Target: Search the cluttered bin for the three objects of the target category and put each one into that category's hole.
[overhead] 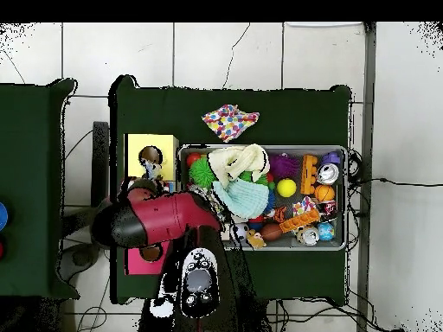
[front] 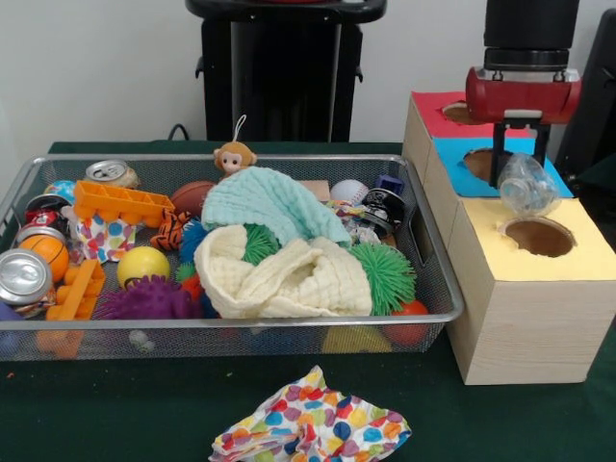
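Note:
My gripper [front: 520,171] hangs over the wooden box [front: 525,318] at the right, shut on a crumpled clear plastic bottle [front: 527,185]. The bottle sits above the edge between the blue hole [front: 478,162] and the yellow hole [front: 539,237]. A red hole [front: 454,113] lies further back. The mesh bin [front: 289,322] to the left holds drink cans [front: 23,277] [front: 108,172], balls, orange blocks [front: 120,202] and cloths. In the overhead view the red arm [overhead: 164,218] hides the gripper and most of the box; only parts of the yellow and red sections show.
A cream cloth [front: 289,274] and a mint cloth [front: 269,202] cover the bin's middle, with green spiky balls [front: 385,274] beside them. A toy monkey [front: 233,157] sits at the bin's back rim. A polka-dot cloth [front: 313,428] lies on the green table in front.

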Tool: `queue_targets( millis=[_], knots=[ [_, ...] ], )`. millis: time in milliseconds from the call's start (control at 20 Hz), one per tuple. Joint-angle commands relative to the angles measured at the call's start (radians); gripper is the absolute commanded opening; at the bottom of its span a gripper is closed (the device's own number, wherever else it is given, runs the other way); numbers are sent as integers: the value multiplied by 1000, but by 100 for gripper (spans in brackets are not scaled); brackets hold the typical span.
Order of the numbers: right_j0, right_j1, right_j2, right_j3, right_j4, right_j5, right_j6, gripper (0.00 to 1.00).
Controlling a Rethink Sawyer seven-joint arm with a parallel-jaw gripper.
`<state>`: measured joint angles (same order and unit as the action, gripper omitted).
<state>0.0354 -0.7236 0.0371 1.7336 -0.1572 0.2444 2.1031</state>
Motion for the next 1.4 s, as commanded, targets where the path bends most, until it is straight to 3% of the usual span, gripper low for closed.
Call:
queue_targets(
  millis=[50,450,650,900,1050,1400],
  knots=[
    [-34,-6,23,147,-59,106,6,0],
    [-23,-46,21,159,-57,136,-3,0],
    [-20,-73,-7,128,-56,183,-11,0],
    [-125,-97,-8,23,-57,268,-88,0],
    [-197,-77,37,-39,-57,331,-150,0],
    [-195,-96,64,-39,-99,360,-132,0]
  ],
)
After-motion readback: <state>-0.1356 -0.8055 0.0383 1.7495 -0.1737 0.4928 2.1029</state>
